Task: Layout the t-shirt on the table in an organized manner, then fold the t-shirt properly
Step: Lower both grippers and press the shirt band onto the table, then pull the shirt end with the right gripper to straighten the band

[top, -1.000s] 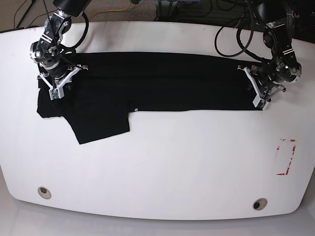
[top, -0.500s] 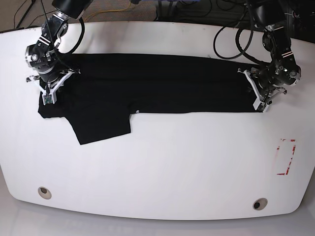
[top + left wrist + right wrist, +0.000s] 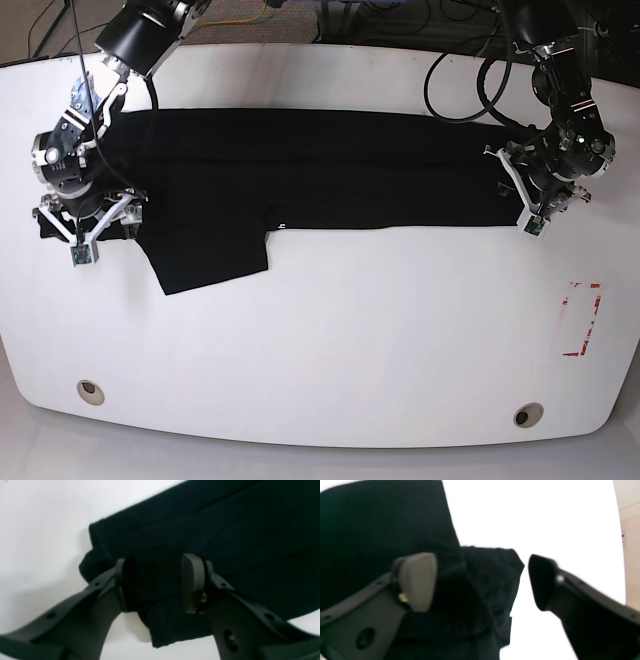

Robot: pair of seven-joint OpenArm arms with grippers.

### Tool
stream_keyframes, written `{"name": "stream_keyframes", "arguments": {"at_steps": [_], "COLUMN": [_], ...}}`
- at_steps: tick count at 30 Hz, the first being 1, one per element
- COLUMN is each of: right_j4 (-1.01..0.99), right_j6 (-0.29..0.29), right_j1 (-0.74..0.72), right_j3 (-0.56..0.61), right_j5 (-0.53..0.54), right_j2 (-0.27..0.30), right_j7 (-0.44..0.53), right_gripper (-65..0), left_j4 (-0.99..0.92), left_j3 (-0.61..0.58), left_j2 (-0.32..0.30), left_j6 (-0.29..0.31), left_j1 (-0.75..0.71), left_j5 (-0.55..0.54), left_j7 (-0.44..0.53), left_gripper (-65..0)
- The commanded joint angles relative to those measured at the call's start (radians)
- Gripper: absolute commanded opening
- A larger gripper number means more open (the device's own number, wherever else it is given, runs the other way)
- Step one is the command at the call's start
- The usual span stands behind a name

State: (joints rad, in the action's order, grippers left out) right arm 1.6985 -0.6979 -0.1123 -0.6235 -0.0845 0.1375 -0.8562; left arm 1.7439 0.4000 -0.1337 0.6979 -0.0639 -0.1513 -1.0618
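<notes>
A black t-shirt [image 3: 300,185] lay flat across the far half of a glossy white table [image 3: 350,340], stretched out as a long sideways band with 1 flap of cloth hanging toward the near side at the view's left. No printed graphic showed, so the front probably faced down or was folded inside. In the base view the band looked smooth, with straight long edges.

The right gripper [image 3: 85,225], at the view's left end of the shirt, had its jaws spread wide; in its wrist view a bunched corner of cloth sat between the fingers [image 3: 417,580] without being pinched. The left gripper [image 3: 530,195], at the other end, stood partly parted over the cloth edge; its pads [image 3: 191,580] were apart, with the cloth lying below them, and it did not appear to be clamping.

Judging from this, the laying out was largely done and a first lengthwise fold seemed to be in place. The loose flap and the crosswise folds were apparently still to do.

A red rectangular marking [image 3: 582,318] sat near the table's edge, well apart from the shirt.
</notes>
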Motion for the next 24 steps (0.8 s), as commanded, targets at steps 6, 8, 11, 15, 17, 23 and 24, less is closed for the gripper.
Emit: {"name": "stream_keyframes", "arguments": {"at_steps": [6, 8, 11, 15, 17, 23, 24], "right_j4": [-0.269, -0.381, -0.486, -0.611, -0.657, -0.733, -0.733], "right_j6": [0.000, 0.000, 0.000, 0.000, 0.000, 0.000, 0.000], "right_j1": [-0.139, -0.183, -0.223, -0.270, -0.287, -0.317, -0.317], "right_j3": [0.075, 0.101, 0.123, 0.144, 0.146, 0.147, 0.147], "right_j5": [0.010, 0.010, 0.010, 0.010, 0.010, 0.010, 0.010], "right_j2": [0.070, 0.087, 0.107, 0.119, 0.121, 0.116, 0.115], "right_j7": [0.102, 0.144, 0.183, 0.234, 0.251, 0.272, 0.272], "right_gripper": [-10.6, -13.2, -15.7, -17.1, -17.3, -17.3, -17.3], "left_j4": [0.083, 0.097, 0.109, 0.110, 0.110, 0.110, 0.110], "left_j3": [0.003, -0.002, -0.002, 0.003, 0.003, 0.004, 0.004], "left_j2": [-0.010, -0.010, -0.010, -0.011, -0.014, -0.016, -0.016], "left_j6": [0.000, 0.000, 0.000, 0.000, 0.000, 0.000, 0.000], "left_j1": [0.014, 0.011, 0.008, 0.008, 0.006, -0.021, -0.021], "left_j5": [-0.008, -0.008, -0.008, -0.008, -0.008, -0.008, -0.008], "left_j7": [0.013, 0.013, 0.013, 0.013, 0.013, 0.013, 0.013], "left_gripper": [-37.1, -37.1, -37.1, -37.2, -37.4, -37.4, -37.4]}}
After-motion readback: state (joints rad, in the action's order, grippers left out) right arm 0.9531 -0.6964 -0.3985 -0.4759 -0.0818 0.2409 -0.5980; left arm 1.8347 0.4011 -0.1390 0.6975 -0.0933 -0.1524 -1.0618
